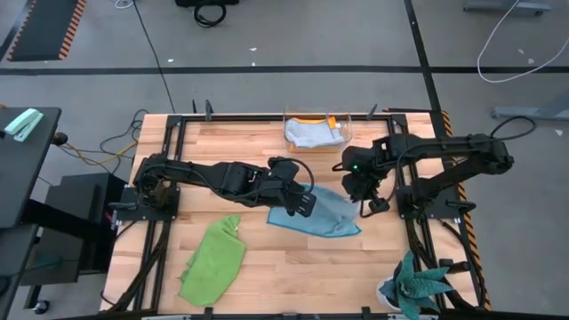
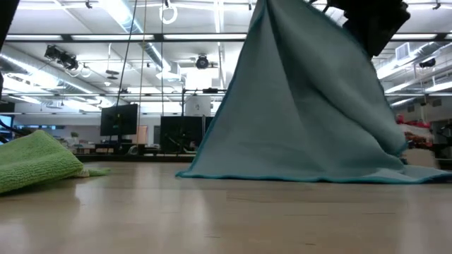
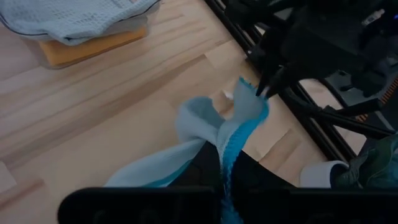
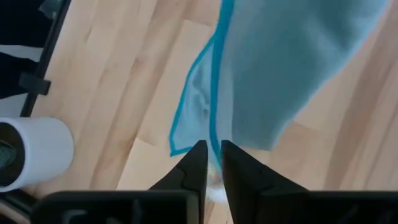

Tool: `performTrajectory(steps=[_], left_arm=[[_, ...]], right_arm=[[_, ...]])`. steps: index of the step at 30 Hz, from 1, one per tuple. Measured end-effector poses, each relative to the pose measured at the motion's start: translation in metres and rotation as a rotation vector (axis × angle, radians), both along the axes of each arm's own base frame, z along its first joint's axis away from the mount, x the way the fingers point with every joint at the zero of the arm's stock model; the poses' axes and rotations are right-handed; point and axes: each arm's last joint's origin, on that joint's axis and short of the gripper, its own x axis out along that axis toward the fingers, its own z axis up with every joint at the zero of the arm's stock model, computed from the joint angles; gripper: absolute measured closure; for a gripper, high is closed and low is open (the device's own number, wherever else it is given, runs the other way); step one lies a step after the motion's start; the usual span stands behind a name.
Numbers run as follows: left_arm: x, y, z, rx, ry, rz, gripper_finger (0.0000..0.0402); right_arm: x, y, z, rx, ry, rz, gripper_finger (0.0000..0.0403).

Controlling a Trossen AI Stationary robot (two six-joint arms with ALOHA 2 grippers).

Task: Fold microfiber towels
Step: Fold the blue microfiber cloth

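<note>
wood table (image 1: pixel 267 276): 1 green towel (image 1: pixel 213 260), 1 blue towel (image 1: pixel 322 213).

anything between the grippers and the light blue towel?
Nothing visible. The left gripper is shut on the light blue towel and lifts it; the right gripper has the towel's edge between its fingertips.

Two dark jointed arms (image 1: pixel 222 176), the right arm (image 1: pixel 444 156) showing a green light.
</note>
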Motion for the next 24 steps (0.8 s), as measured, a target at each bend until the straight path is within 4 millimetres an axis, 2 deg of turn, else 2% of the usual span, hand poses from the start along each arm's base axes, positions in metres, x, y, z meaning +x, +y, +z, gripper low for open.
performTrajectory(steps=[6, 14, 24], left_arm=[[0.001, 0.0, 0.001, 0.002, -0.008, -0.001, 0.0399], [0.002, 0.0, 0.001, -0.001, -0.02, -0.002, 0.0399], [0.002, 0.0, 0.001, 0.008, -0.014, -0.015, 0.0399]], right_arm=[[0.004, 0.004, -0.003, -0.014, -0.031, 0.003, 0.0345], [0.005, 0.004, -0.034, 0.019, 0.0, -0.089, 0.0341], [0.008, 0.006, -0.037, 0.063, -0.002, -0.145, 0.0281]])
